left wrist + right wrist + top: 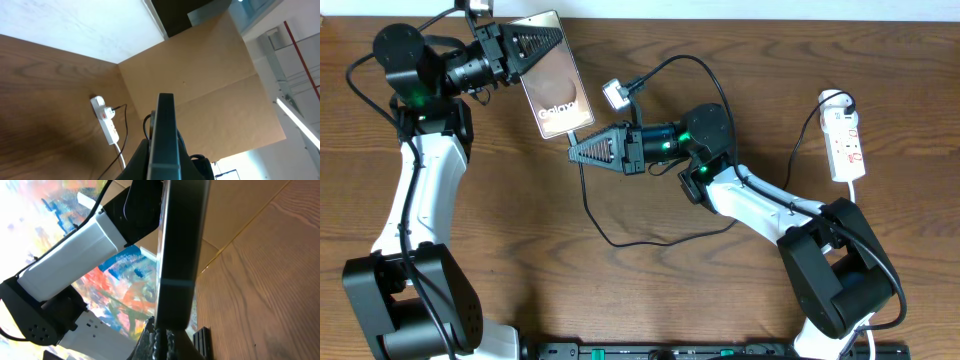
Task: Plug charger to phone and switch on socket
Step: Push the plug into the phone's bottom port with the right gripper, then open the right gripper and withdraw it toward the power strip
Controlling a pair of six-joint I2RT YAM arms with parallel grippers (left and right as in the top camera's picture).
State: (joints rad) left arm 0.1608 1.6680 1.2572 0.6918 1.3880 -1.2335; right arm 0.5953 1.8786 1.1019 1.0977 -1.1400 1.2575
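POSE: left gripper (550,38) reaches right, grasping phone (555,90) top | right gripper (575,152) points left, clenched on charger (618,244) tip at phone's lower corner | COUNT: 2 arms, 1 phone, 1 charger, 1 socket (847,145) far right

I work in what looks like a robotics lab, at a bench rigged for recording. My left arm (420,190) and right arm (760,205) rise from a black rail (650,351) along the bottom edge of the overhead view, on a wood-grain table (520,250). A plain brown cardboard screen (210,75) fills the middle of my left wrist view, with a strip light (295,117) at its right edge. A white power strip (847,140) lies loose at the overhead's right. Bright blue and orange paintwork (125,300) fills the left of my right wrist view.
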